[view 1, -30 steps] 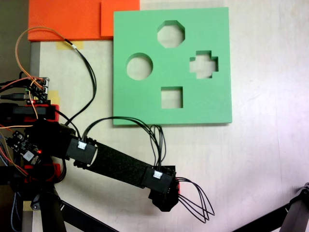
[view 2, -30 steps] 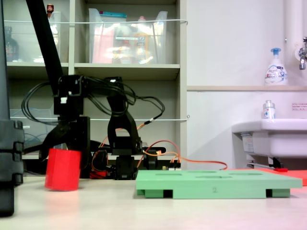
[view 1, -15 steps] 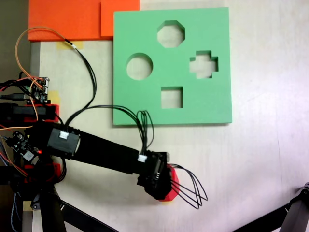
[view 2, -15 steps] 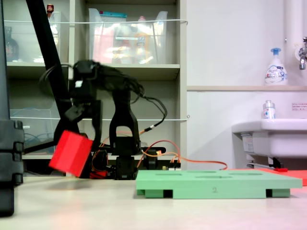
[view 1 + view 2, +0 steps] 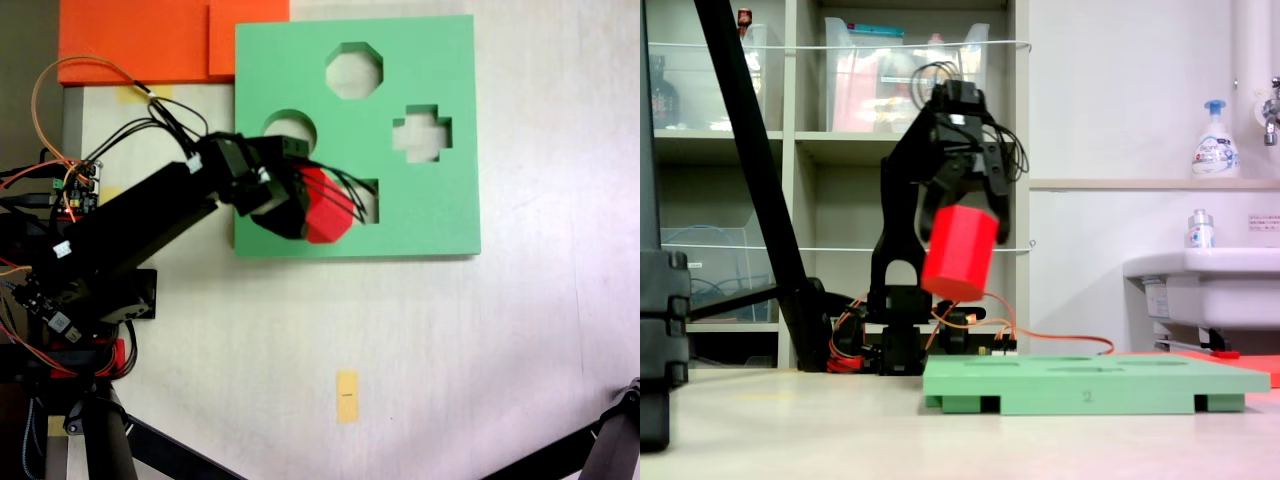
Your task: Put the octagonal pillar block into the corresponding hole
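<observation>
The red octagonal pillar block (image 5: 325, 207) (image 5: 959, 252) hangs tilted in the air, with my gripper (image 5: 300, 205) (image 5: 970, 190) shut on its upper part. From above, it hovers over the lower left part of the green foam board (image 5: 440, 220) (image 5: 1080, 385), between the round and square cutouts. The eight-sided hole (image 5: 354, 70) lies at the board's far edge, beyond the block. From the side, the block is well above the board's near left corner.
The board also has a round cutout (image 5: 285, 122), a cross cutout (image 5: 421, 134) and a square cutout (image 5: 367, 203) partly covered by the block. Orange foam sheets (image 5: 150, 40) lie at the top left. A yellow tape mark (image 5: 346, 396) is on the table. Arm base and wires (image 5: 60, 290) are at left.
The arm has swung from the table's near side up and over to the board, lifting the red block high off the table. The yellow tape mark is now uncovered.
</observation>
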Controlling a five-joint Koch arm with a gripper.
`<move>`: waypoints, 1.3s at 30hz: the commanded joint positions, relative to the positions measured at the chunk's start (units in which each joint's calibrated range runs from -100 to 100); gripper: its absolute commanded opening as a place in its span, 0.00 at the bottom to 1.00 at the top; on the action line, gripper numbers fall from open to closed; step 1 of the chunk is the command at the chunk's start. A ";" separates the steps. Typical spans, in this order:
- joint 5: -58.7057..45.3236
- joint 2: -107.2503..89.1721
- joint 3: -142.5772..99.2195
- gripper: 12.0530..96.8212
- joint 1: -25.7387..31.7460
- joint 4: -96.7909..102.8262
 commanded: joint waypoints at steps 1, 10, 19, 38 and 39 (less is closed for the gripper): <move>4.30 5.21 8.38 0.37 2.88 -1.66; 9.38 33.14 34.50 0.37 7.28 -1.66; 9.82 46.41 40.58 0.36 9.04 -1.66; 14.90 54.51 40.88 0.36 10.70 16.54; 15.04 54.79 40.88 0.36 10.79 17.40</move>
